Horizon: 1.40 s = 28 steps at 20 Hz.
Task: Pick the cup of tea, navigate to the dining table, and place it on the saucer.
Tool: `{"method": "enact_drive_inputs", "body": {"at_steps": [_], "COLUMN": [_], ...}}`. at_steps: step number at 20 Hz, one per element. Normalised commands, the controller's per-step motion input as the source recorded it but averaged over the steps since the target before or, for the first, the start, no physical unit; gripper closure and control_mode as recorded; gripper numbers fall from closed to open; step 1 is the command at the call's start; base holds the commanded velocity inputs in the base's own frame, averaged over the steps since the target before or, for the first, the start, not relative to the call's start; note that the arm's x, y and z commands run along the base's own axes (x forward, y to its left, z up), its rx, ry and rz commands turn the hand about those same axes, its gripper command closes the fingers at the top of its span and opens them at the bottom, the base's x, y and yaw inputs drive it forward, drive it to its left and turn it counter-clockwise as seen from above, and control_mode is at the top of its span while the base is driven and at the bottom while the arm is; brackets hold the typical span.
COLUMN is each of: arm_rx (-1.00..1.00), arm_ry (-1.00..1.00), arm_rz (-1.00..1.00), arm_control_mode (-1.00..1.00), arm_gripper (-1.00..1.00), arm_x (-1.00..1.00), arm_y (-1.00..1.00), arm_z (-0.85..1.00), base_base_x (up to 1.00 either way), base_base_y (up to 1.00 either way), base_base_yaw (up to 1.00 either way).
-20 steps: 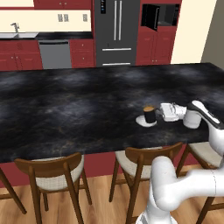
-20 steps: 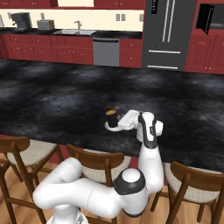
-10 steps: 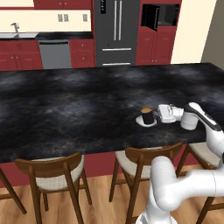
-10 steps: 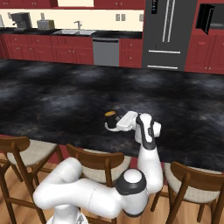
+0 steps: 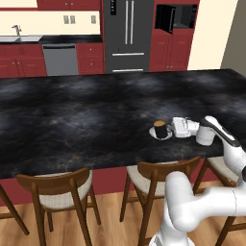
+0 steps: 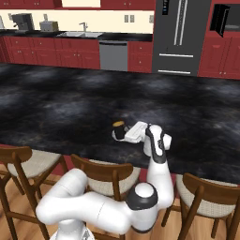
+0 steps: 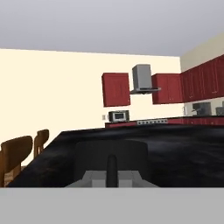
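Note:
The cup of tea (image 5: 159,128), a small black mug with brown liquid on top, is upright on the white saucer (image 5: 162,137), on the dining table's (image 5: 77,120) black marble top near its front edge. My gripper (image 5: 169,128) reaches in level from the right and is shut on the mug's handle side. From the other side, the cup (image 6: 119,130) covers most of the saucer (image 6: 115,136), with the gripper (image 6: 127,132) right of it. In the hand view the dark mug (image 7: 111,153) sits right ahead, its handle (image 7: 112,168) between the fingertips (image 7: 92,178).
Wooden stools (image 5: 153,175) with pale cushions are tucked under the table's front edge, below the arm. Behind the table stand red cabinets (image 5: 19,65), a dishwasher (image 5: 60,60), a steel fridge (image 5: 127,36) and a sink (image 6: 84,33).
The cup has come down a little and slightly left, onto the saucer, with the gripper still shut on it. The base has not moved.

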Motion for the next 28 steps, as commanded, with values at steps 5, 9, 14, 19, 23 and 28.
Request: {"method": "enact_drive_inputs", "body": {"at_steps": [5, 9, 14, 19, 23, 28], "arm_rx": [0.11, 0.08, 0.01, 0.0, 0.0, 0.0], "arm_ry": [-0.04, -0.07, -0.01, 0.0, 0.0, 0.0], "arm_rz": [-0.07, -0.06, -0.04, -0.03, 0.0, 0.0], "arm_control_mode": [-1.0, -1.0, -1.0, -1.0, -1.0, -1.0], "arm_gripper": [1.0, 1.0, 1.0, 1.0, 1.0, -1.0], "arm_x": [0.08, 0.1, 0.0, 0.0, 0.0, 0.0], "arm_y": [-0.01, 0.0, 0.0, 0.0, 0.0, 0.0], "arm_z": [-0.08, 0.03, 0.0, -0.05, 0.0, 0.0], "base_base_x": [0.0, 0.0, 0.0, 0.0, 0.0, 0.0], "base_base_y": [0.0, 0.0, 0.0, 0.0, 0.0, 0.0], "base_base_yaw": [0.0, 0.0, 0.0, 0.0, 0.0, 0.0]}}
